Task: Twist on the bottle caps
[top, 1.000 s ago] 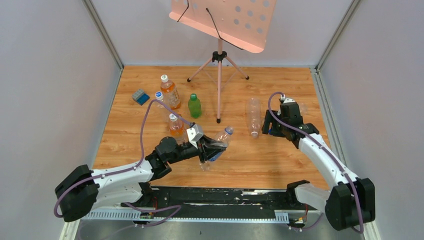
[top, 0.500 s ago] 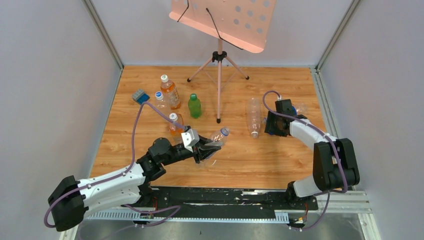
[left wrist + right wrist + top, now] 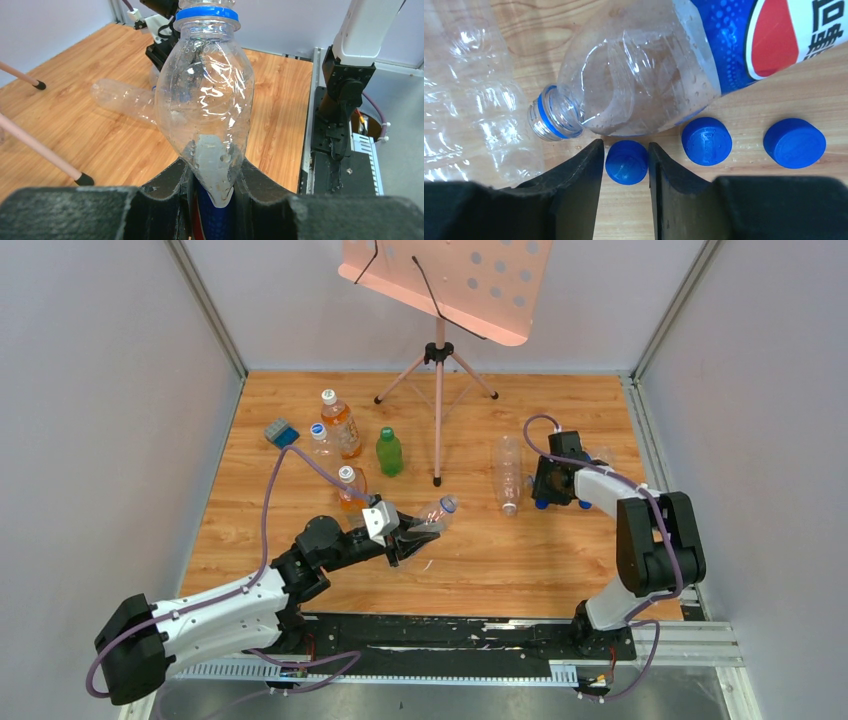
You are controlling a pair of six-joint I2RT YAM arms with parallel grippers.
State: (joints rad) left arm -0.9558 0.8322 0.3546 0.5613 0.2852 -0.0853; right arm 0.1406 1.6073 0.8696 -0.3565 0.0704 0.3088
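Caps [image 3: 706, 141] are what matter here: three blue ones sit loose in a row on the desk [image 3: 734, 210], over on the right side, tucked against the shoulder of a labelled bottle [image 3: 734, 45] that lies on its side with its mouth open. The right tool [image 3: 624, 146] is down over the leftmost cap [image 3: 626, 161]. Its fingers are apart, one to each side and very near, but a sliver of wood shows on the left, so to my eye the cap is not gripped yet. Lining up that way makes sense, since one squeeze would take the cap by its rim, and its neighbours look far enough off not to get caught.

Nearer the middle, the left tool [image 3: 212, 175] is clamped round the belly of a clear bottle [image 3: 207, 95], held at a slant so the blue-ringed neck points towards the right arm. I take that as an offer: grip the bottle firm and tilted so the other arm can bring a cap to it and twist. Whether that mouth is bare I cannot say, as it runs off the top of the wrist view and is too small from above. The thin plastic looks soft, so a hard twist might turn the bottle in the grip
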